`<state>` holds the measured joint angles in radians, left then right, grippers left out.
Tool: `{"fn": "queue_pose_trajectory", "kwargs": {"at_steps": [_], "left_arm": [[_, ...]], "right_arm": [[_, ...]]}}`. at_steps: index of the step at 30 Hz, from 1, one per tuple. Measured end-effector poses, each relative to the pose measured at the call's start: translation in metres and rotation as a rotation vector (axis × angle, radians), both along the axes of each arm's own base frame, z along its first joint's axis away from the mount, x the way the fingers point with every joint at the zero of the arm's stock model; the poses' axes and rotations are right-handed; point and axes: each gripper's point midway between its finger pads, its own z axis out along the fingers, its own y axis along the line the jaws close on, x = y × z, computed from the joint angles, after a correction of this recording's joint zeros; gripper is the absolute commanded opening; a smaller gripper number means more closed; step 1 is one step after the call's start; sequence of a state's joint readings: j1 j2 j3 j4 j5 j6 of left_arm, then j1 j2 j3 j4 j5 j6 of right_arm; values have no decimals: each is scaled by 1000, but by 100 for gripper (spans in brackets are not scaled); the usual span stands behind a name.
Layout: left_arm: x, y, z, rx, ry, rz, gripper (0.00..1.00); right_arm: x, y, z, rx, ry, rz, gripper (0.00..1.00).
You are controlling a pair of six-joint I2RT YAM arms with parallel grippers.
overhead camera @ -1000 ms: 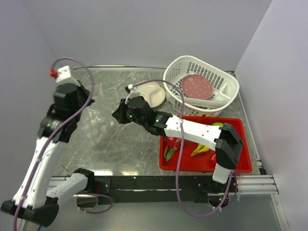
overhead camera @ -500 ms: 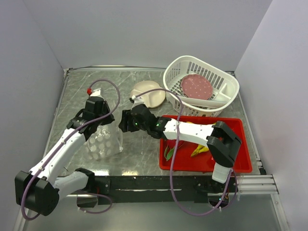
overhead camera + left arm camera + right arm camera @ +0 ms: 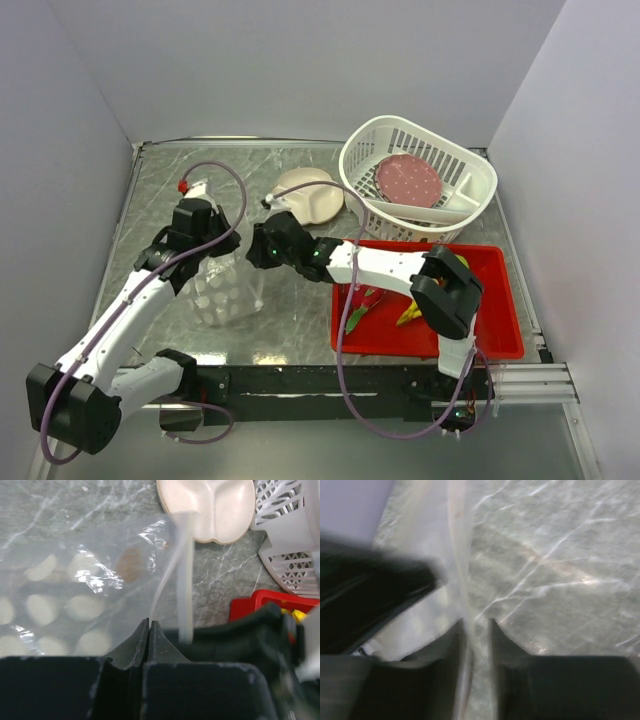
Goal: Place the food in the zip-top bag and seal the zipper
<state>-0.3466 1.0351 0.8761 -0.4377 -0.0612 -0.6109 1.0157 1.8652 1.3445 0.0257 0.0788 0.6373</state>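
Observation:
The zip-top bag (image 3: pixel 226 292), clear with white dots, hangs down to the table from my left gripper (image 3: pixel 212 243). In the left wrist view the left gripper (image 3: pixel 149 621) is shut on the bag's (image 3: pixel 75 590) edge, and the zipper (image 3: pixel 186 570) runs up beside it. My right gripper (image 3: pixel 262 246) is at the bag's right edge. In the right wrist view its jaws (image 3: pixel 476 622) stand slightly apart with the bag's edge strip (image 3: pixel 460 555) between them. The banana (image 3: pixel 418 312), the dragon fruit's green scales (image 3: pixel 355 318) and the apple (image 3: pixel 453 259) lie in the red tray (image 3: pixel 500 340), partly hidden by the right arm.
A white slotted basket (image 3: pixel 470 175) holding a reddish speckled disc (image 3: pixel 407 181) stands at the back right. A beige plate (image 3: pixel 312 195) lies just behind the right gripper. The grey walls stand close on the left and right.
My left arm has come down from high on the left toward the table, bringing the bag with it. The right gripper has come down, staying at the bag's right edge.

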Motion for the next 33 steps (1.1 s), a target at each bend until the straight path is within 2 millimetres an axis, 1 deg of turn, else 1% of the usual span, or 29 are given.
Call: {"fn": "queue_pose_trajectory", "kwargs": {"at_steps": [1, 2, 4, 5, 7, 9, 11, 12, 13, 14, 15, 17, 18, 20, 21, 23, 26, 27, 29, 32, 33], "left_arm": [[-2, 2, 3, 5, -2, 7, 1], [-3, 6, 8, 14, -9, 22, 1], [-7, 14, 18, 27, -31, 51, 1], [-9, 19, 23, 34, -44, 67, 1], [-13, 25, 33, 39, -66, 88, 1], [-16, 25, 38, 39, -74, 86, 1], [-16, 25, 37, 43, -73, 85, 1], [-15, 24, 35, 44, -68, 83, 1], [-13, 23, 34, 44, -63, 81, 1], [-10, 21, 32, 41, -58, 76, 1], [-7, 19, 31, 37, -58, 70, 1], [-1, 13, 27, 28, -50, 56, 1], [3, 10, 25, 23, -48, 51, 1], [8, 5, 22, 12, -45, 36, 1], [10, 2, 21, 5, -44, 30, 1], [13, -2, 21, -2, -49, 21, 1], [15, -7, 24, -19, -65, 5, 1], [17, -8, 25, -26, -74, 2, 1], [18, -12, 27, -43, -88, -11, 1], [18, -19, 25, -61, -95, -32, 1], [18, -22, 25, -68, -96, -44, 1]], "right_arm": [[6, -4, -4, -11, 7, -20, 21], [14, -14, -10, -31, 14, -53, 20], [33, -36, -21, -69, 22, -124, 15], [43, -49, -27, -98, 26, -167, 14], [58, -69, -33, -135, 28, -229, 14], [65, -72, -29, -131, 18, -250, 15], [62, -71, -28, -139, 10, -248, 20], [60, -71, -28, -143, 7, -246, 25], [57, -70, -27, -151, 2, -239, 28], [54, -70, -25, -155, -2, -232, 32], [52, -69, -23, -159, -8, -226, 41], [46, -68, -13, -156, -29, -209, 48], [43, -67, -6, -151, -42, -200, 54], [39, -66, 11, -134, -70, -184, 57], [35, -67, 21, -126, -86, -176, 61], [28, -67, 45, -96, -118, -161, 63], [20, -71, 70, -62, -147, -155, 67], [17, -74, 77, -58, -152, -158, 71], [14, -83, 90, -45, -164, -176, 75], [6, -108, 98, -52, -165, -227, 80], [4, -120, 99, -63, -160, -252, 86]]}}
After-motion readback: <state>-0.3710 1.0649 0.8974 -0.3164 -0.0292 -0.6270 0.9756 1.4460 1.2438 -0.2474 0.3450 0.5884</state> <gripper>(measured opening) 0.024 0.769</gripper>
